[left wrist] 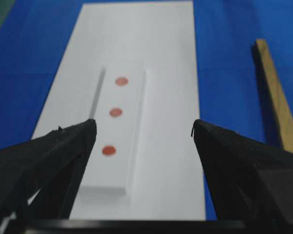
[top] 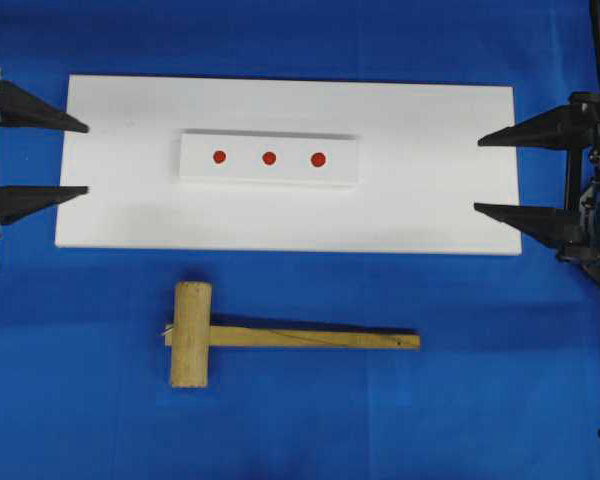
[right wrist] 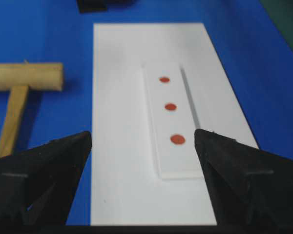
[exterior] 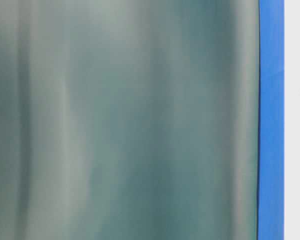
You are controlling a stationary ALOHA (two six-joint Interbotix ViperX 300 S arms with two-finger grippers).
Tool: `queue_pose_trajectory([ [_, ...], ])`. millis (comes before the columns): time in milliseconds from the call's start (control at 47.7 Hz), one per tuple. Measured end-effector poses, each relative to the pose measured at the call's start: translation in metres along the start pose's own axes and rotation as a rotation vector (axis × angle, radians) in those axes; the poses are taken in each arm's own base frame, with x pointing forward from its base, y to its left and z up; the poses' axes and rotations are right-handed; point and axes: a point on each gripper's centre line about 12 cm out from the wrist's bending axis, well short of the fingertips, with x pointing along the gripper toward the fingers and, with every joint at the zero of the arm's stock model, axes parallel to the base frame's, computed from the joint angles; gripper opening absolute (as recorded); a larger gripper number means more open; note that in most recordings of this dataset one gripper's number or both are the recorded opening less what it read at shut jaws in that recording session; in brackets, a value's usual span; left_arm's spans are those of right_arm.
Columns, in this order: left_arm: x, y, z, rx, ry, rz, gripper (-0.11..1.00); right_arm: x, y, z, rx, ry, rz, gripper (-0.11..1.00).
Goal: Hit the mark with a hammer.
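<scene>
Both claws are standing spread and empty: the left claw [top: 85, 158] is sitting at the left end of the white board [top: 110, 215], its 2 fingers pointing inward over the board's edge, and the right claw [top: 477, 175] is mirroring it at the right end. Neither is touching anything. The hammer [top: 270, 337] is lying flat on the blue worktop [top: 400, 420], off the board, on the near side of it in the overhead view, apart from the board's long edge. Its long axis is running left to right, parallel to the board: the thick head [top: 191, 333] is resting at the left, set crosswise, and the slim handle [top: 320, 337] is stretching rightward to an end somewhat past the block's right end. From the right wrist view the hammer [right wrist: 19, 92] is showing off to the claw's left, handle toward the camera; from the left wrist view only the handle [left wrist: 278, 107] is showing, off to the right. The handle's free end is pointing toward the right arm's side, so the right claw looks better placed to take it, though both are well apart from it. On the board a raised white block [top: 269, 180] is carrying 3 red marks [top: 269, 158] in a row. No container is in view. The table-level view is showing mostly a blurred grey-green surface.
</scene>
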Motion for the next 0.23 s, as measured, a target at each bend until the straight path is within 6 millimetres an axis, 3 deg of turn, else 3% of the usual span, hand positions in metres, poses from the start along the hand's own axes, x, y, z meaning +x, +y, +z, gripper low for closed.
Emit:
queue_pose_trajectory([
  [231, -0.016, -0.005, -0.012, 0.048, 0.010, -0.022, 0.76, -0.002, -0.008, -0.026, -0.010, 0.054, -0.031, 0.75],
])
